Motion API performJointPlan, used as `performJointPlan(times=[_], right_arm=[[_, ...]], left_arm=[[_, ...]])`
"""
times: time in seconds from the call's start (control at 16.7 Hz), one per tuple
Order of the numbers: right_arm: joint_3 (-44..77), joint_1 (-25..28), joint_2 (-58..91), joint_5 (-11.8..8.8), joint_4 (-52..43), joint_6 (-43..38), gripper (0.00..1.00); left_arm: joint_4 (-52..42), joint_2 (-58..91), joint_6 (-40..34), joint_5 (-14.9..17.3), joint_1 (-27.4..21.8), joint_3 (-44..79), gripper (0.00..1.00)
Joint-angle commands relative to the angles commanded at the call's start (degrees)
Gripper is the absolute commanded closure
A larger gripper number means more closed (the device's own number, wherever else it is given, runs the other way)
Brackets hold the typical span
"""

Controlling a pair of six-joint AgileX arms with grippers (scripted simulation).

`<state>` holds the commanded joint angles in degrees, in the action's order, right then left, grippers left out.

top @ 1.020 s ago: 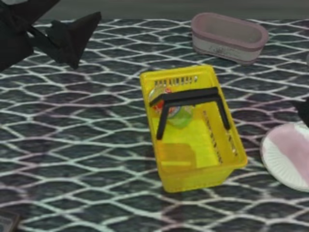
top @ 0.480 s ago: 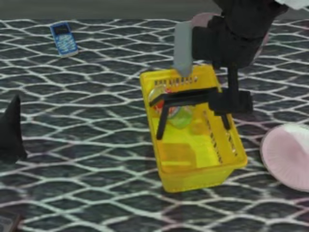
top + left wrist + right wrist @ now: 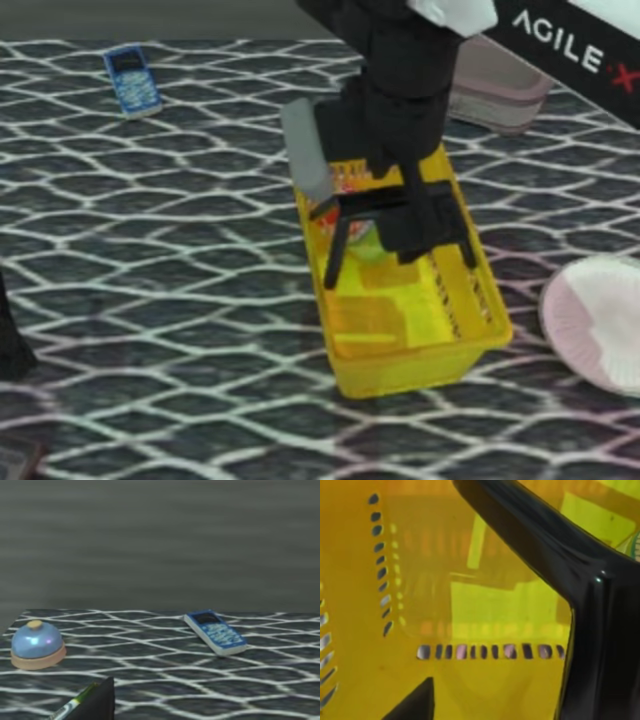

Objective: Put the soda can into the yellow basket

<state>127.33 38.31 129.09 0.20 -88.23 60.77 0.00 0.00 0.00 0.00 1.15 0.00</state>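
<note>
The yellow basket (image 3: 420,345) stands mid-table with its black handles (image 3: 340,235) raised. Inside it, at the far end, lies the soda can (image 3: 347,184); only its red-and-white band and a green patch show under a handle and my right arm. My right gripper (image 3: 425,222) hangs over the basket's inside, open and holding nothing. Its wrist view is filled by the yellow basket wall (image 3: 395,645) and a black handle (image 3: 590,620), with one fingertip (image 3: 417,702) showing. My left gripper (image 3: 8,335) is parked at the table's left edge, open and empty.
A blue phone (image 3: 132,78) (image 3: 215,632) lies at the far left, with a blue bell (image 3: 37,645) near it. The grey-pink tub (image 3: 505,88) sits behind my right arm. A pink-and-white plate (image 3: 595,320) lies at the right edge.
My right arm has swung left and lower, over the basket's far end. The left arm has drawn back to the left edge. The can has stayed in the basket.
</note>
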Motion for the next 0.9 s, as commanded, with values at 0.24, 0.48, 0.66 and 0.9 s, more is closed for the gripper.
performJointPlan(times=[0.24, 0.48, 0.66, 0.9], right_arm=[[0.0, -0.2, 0.0, 0.0, 0.1, 0.0, 0.0], [-3.5, 0.0, -0.6, 0.0, 2.9, 0.0, 0.0], [-6.3, 0.0, -1.0, 0.0, 5.3, 0.0, 0.0], [-6.3, 0.0, -1.0, 0.0, 5.3, 0.0, 0.08]], left_arm=[[0.0, 0.0, 0.0, 0.0, 0.0, 0.0, 0.0], [0.0, 0.0, 0.0, 0.0, 0.0, 0.0, 0.0], [0.0, 0.0, 0.0, 0.0, 0.0, 0.0, 0.0], [0.0, 0.0, 0.0, 0.0, 0.0, 0.0, 0.0]])
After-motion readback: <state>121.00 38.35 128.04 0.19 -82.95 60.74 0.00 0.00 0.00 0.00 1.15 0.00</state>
